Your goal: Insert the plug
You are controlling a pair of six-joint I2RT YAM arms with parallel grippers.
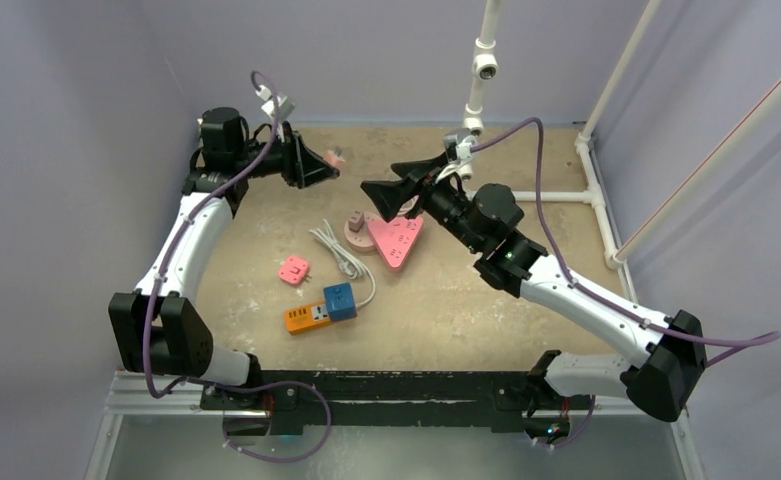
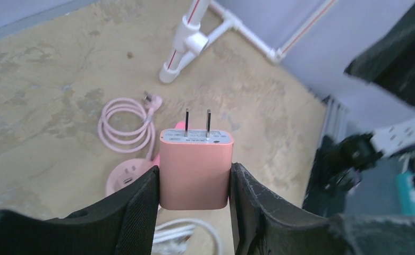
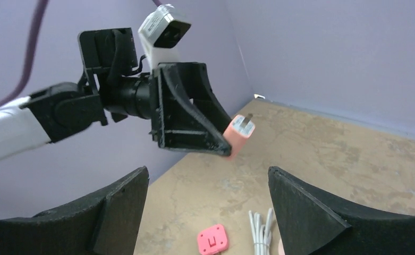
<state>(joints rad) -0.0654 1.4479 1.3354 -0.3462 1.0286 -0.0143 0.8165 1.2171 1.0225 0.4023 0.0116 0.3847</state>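
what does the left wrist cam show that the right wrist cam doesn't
Only the left wrist view: the pink plug up close with both prongs clear, a coiled pink cable and the white pipe foot. Only the right wrist view: the left tool seen from outside, shut on the plug, its wrist camera, a small pink square adapter, and the right tool open with nothing in it. Both: the plug and the sandy table.
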